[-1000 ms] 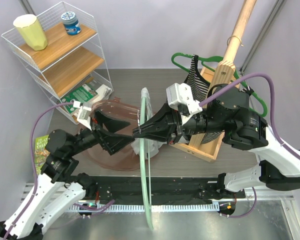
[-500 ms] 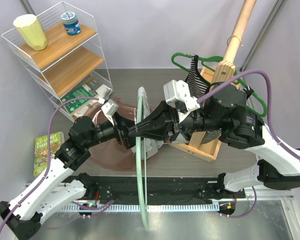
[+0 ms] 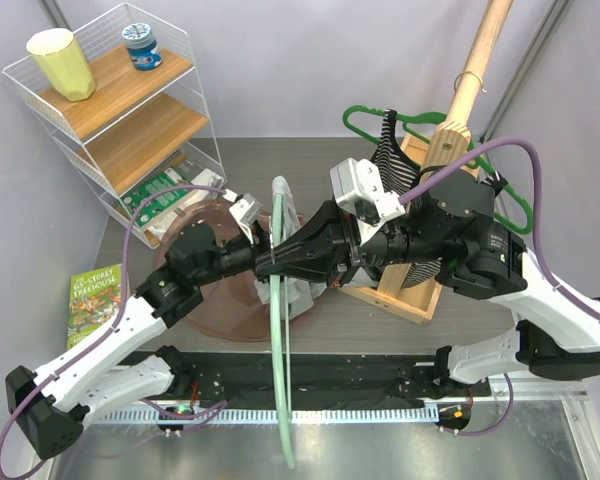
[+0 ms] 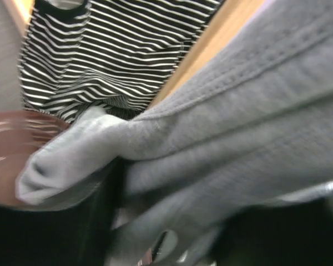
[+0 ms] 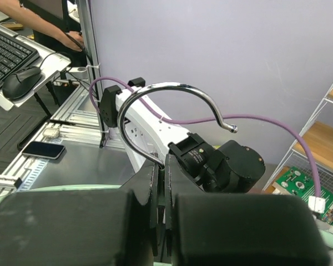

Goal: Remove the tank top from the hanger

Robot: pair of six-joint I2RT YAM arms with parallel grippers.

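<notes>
I find the grey tank top on the pale green hanger, held up over the middle of the table and seen edge-on from above. The garment is not off the hanger.

The right gripper is clamped on the hanger's neck. In its wrist view the fingers are pressed together with the chrome hook rising from between them.

The left gripper reaches in from the left and meets the tank top just beside the right gripper. Its wrist view is filled by grey fabric at very close range. Its jaws are apart, not clamped on the cloth; I cannot tell whether they are closing.

Beneath and left of the garment sits a brown translucent bowl, whose rim also shows in the left wrist view.

Behind the right arm stands a wooden rack carrying a black-and-white striped top on a dark green hanger. The same stripes appear beyond the grey cloth.

At the far left a wire shelf unit holds a yellow cup and a blue-lidded jar. A green book lies on the floor side of the table, partly hidden by the left arm.
</notes>
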